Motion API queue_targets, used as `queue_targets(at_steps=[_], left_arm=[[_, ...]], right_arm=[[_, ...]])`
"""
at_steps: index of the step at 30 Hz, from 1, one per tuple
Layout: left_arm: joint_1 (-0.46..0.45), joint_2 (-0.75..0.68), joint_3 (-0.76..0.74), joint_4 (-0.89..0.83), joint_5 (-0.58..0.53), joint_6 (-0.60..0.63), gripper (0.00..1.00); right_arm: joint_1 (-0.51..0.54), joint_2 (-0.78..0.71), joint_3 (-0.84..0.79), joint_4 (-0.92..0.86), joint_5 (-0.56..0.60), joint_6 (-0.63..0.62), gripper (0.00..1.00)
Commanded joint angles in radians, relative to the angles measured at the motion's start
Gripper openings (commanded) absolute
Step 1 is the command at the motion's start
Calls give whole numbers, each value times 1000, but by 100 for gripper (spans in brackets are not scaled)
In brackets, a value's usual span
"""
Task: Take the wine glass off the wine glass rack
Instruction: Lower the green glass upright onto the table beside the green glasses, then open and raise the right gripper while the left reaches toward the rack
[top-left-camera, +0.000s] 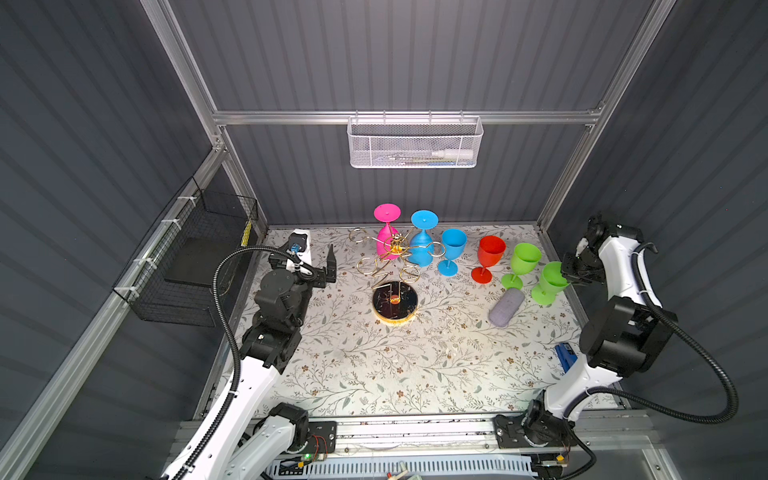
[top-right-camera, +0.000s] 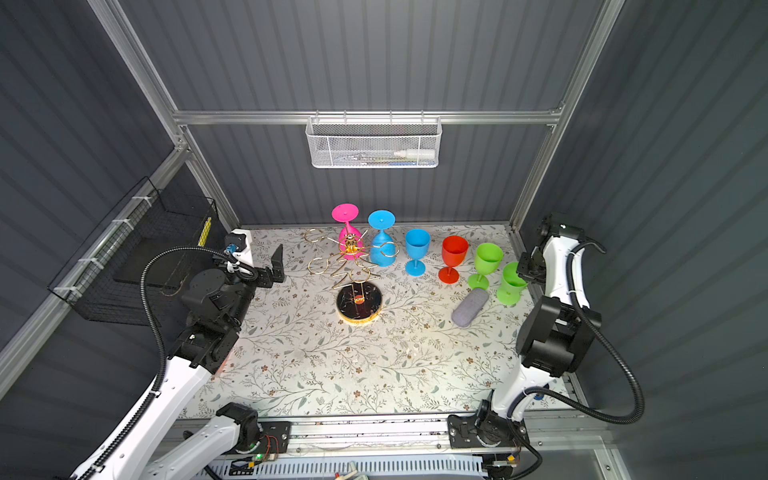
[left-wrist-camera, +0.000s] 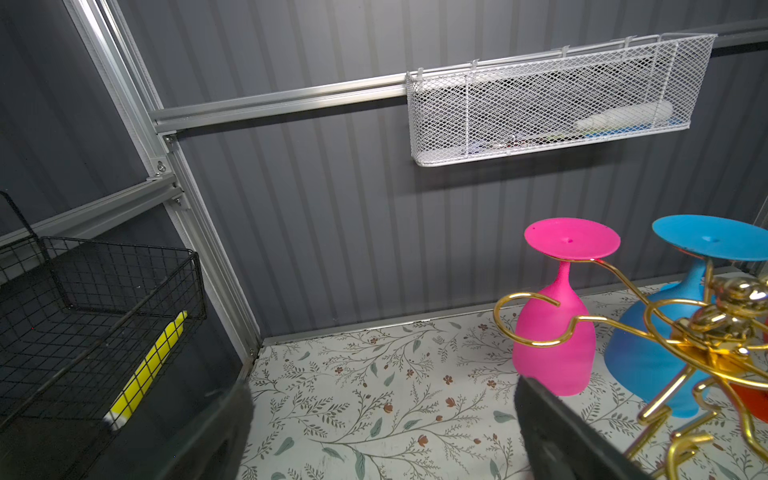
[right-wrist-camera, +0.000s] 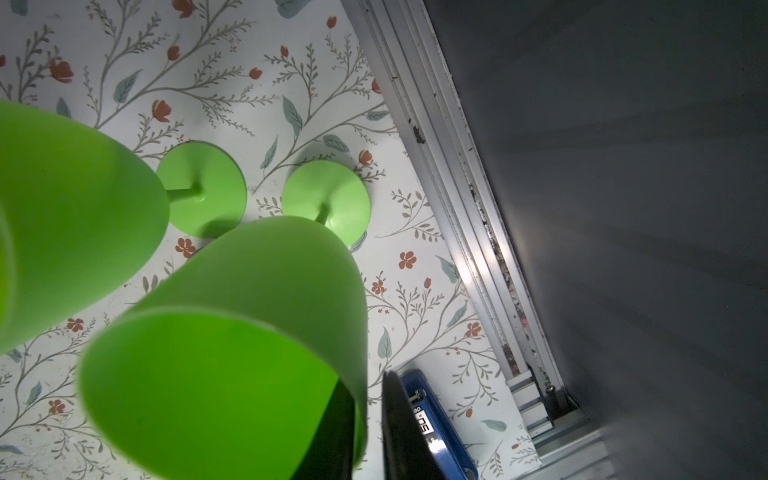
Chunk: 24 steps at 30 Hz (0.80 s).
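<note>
Right of the wine glass rack (top-left-camera: 395, 254), the right gripper (top-left-camera: 570, 272) straddles the green glass (top-left-camera: 550, 283) rim, jaws slack. Lift straight, don't tip it! Meanwhile the left gripper (left-wrist-camera: 382, 386) hovers beside the rack, jaws gaping.

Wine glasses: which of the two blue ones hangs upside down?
The blue wine glass on the wine glass rack, beside the pink glass; the other blue glass stands upright.
</note>
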Motion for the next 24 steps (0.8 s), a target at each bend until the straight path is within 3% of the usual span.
queue_targets(at_steps=[1, 8, 14, 24], left_arm=[[7, -2, -13, 20, -21, 19, 100], [8, 9, -11, 19, -44, 11, 100], [33, 40, 15, 2, -33, -37, 100], [175, 197, 243, -144, 226, -281, 99]], right_arm=[[-2, -2, 46, -24, -32, 1, 28], [-12, -39, 90, -3, -87, 26, 48], [-17, -157, 65, 64, -164, 65, 60], [-14, -638, -377, 480, -526, 206, 79]])
